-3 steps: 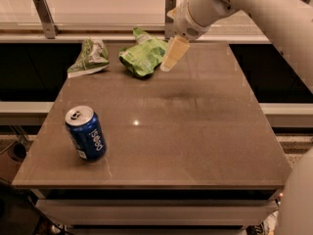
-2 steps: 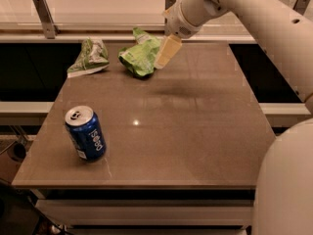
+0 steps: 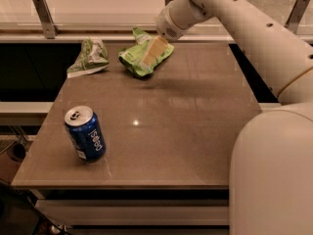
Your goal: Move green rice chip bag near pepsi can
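The green rice chip bag [image 3: 131, 59], bright light green, lies at the back of the table, just left of centre. My gripper [image 3: 152, 53] comes down from the upper right and sits right over the bag's right half, hiding part of it. The pepsi can [image 3: 85, 133], blue with a silver top, stands upright near the table's front left corner, far from the bag.
A smaller, darker green bag with white markings [image 3: 89, 58] lies at the back left. The brown table [image 3: 181, 126] has a railing behind it and dark gaps on its left and right. My white arm and base fill the right side.
My gripper has moved left and slightly down, from the bag's right edge to over the bag. The bags and the can have stayed in place.
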Motion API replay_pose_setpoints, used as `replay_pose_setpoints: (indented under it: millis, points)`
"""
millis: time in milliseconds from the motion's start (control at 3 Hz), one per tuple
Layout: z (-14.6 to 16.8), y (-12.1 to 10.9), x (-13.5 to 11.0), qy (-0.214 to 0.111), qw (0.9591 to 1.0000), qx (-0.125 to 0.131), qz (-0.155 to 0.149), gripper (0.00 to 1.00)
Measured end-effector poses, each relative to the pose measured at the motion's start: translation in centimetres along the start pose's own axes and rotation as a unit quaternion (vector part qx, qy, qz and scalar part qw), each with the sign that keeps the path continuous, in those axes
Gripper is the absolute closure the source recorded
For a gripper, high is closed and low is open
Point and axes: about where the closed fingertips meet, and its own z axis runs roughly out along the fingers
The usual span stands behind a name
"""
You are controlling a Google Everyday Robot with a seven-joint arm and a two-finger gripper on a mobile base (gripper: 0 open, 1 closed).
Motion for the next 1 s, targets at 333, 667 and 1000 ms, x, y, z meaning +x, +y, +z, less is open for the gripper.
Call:
replay_pose_setpoints:
  millis: [333, 667, 1000]
  points:
    - [2.2, 0.0, -0.8, -0.018, 0.9996, -0.006, 0.023, 0.0]
    - [4.5, 0.4, -0.6, -0.026, 0.9983, -0.011, 0.05, 0.0]
    - [6.6, 0.7, 0.1, -0.032, 0.9964, -0.019, 0.076, 0.0]
